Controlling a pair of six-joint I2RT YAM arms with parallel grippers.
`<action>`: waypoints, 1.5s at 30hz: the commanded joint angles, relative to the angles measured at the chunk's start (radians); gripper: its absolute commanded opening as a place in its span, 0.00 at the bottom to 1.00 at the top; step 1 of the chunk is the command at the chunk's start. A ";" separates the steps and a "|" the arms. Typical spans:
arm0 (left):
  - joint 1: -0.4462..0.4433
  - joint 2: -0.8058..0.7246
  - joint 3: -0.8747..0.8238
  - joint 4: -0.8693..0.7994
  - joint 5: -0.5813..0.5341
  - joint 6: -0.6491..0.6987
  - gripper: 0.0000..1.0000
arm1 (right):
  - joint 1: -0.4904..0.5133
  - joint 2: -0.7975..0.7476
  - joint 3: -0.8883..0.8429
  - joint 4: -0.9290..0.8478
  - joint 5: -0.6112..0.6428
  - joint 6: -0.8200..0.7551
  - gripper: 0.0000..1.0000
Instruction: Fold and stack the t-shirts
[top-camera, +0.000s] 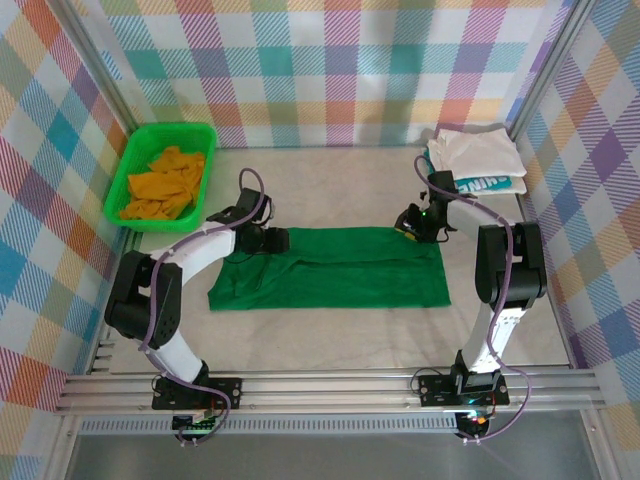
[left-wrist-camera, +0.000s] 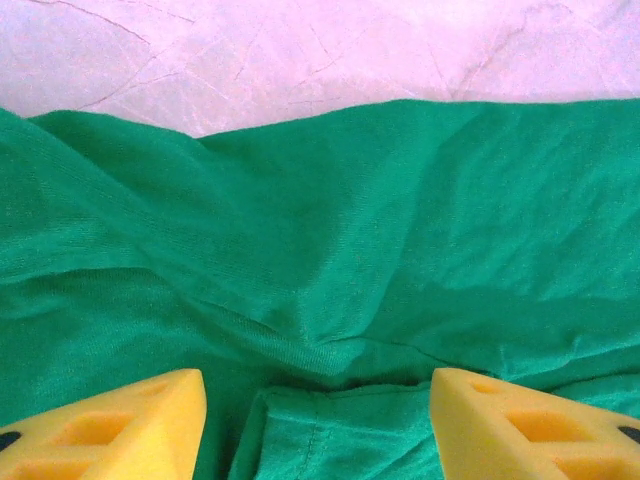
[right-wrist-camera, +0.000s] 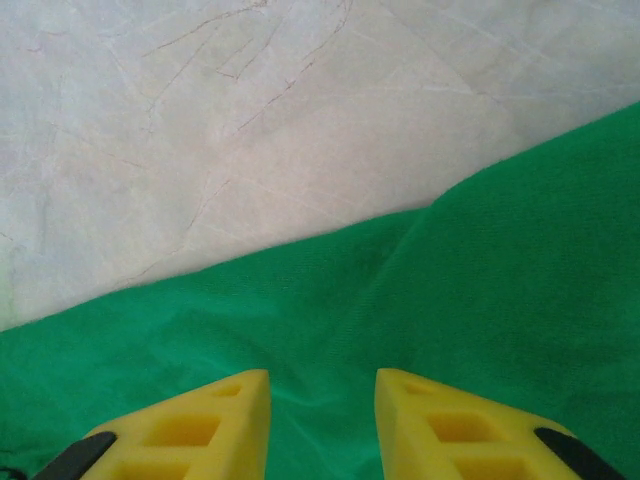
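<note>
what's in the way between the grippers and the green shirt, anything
Nothing visible. The left gripper and right gripper both sit over the far edge of the dark green t-shirt, one near each end, jaws open, with green cloth directly under the fingertips.

Your plain dark green cloth t-shirt (top-camera: 330, 270) lies flat on the counter (top-camera: 350, 340); left gripper (top-camera: 274, 240) at its far left corner; right gripper (top-camera: 409, 223) at its far right.
</note>
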 joint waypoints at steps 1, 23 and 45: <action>0.005 0.023 -0.019 -0.014 -0.039 -0.046 0.61 | 0.006 -0.021 -0.006 0.000 0.002 -0.004 0.34; -0.002 0.065 -0.011 0.003 -0.004 -0.046 0.09 | 0.006 -0.009 0.006 -0.014 0.017 -0.015 0.34; -0.064 -0.087 -0.029 -0.131 -0.073 -0.025 0.00 | 0.006 0.008 0.012 -0.016 0.002 -0.012 0.35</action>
